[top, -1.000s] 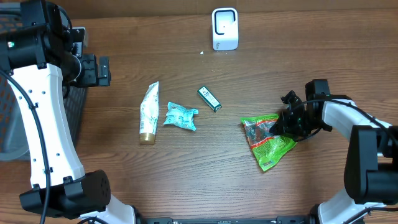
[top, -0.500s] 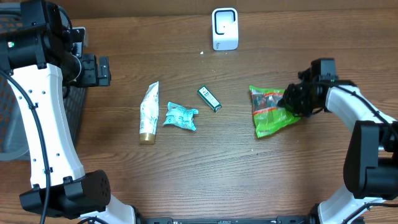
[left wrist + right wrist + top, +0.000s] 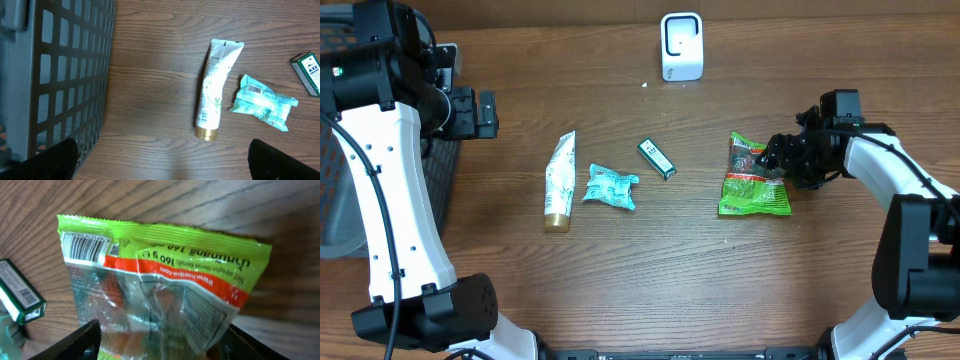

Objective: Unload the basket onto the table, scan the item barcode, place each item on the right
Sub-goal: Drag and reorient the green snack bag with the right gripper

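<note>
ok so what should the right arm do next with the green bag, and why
Probably close the right gripper on the green bag: its jaws stand open astride the bag, which lies flat with its barcode face up, well short of the white scanner.

Overhead: fixed, high, looking straight down on the whole table [image 3: 650, 290]; left wrist: raised, looking down on basket [image 3: 60, 75], tube [image 3: 215, 90] and teal packet [image 3: 262, 102], the last two also seen overhead; right wrist: close over the green bag [image 3: 165, 280], sharing the small green box [image 3: 17, 297] with both others.
</note>
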`<state>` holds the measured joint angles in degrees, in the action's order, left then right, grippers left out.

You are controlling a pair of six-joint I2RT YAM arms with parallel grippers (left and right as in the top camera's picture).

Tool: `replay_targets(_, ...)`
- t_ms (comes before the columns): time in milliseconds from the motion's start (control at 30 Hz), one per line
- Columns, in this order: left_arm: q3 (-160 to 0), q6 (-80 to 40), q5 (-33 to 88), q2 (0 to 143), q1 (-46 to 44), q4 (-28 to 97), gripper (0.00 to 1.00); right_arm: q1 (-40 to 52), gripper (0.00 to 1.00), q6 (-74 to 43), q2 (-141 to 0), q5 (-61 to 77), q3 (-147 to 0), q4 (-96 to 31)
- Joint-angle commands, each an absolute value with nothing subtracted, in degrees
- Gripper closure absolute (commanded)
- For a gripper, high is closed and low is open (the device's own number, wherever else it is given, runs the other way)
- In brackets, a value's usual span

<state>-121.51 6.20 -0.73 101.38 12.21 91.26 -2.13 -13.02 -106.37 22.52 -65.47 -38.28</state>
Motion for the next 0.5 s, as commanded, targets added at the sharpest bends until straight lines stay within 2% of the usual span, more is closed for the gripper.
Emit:
replay_targets(0, -121.9, 6.9, -0.9, 100.5, 12.4, 91.2, 0.00, -1.8, 0.25, -12.0, -107.5, 22.8, -62.4, -37.0)
replay_targets(133, -121.9, 6.9, -0.9, 100.5, 12.4, 91.2, 0.00, -1.6, 0.25, -13.9, -108.7, 22.0, -58.8, -32.8)
replay_targets(233, -121.9, 6.9, -0.9, 100.5, 12.4, 91.2, 0.00, -1.1, 0.34, -13.9, -110.6, 21.9, -57.1, -28.8)
replay_targets(400, -121.9, 6.9, -0.9, 100.5, 12.4, 91.2, 0.00, 0.5, 0.41, -13.9, -114.9, 21.9, -55.0, -24.7)
replay_targets(467, -121.9, 6.9, -0.9, 100.5, 12.4, 91.2, 0.00, 1.0, 0.55, -13.9, -116.3, 22.3, -55.0, -25.1)
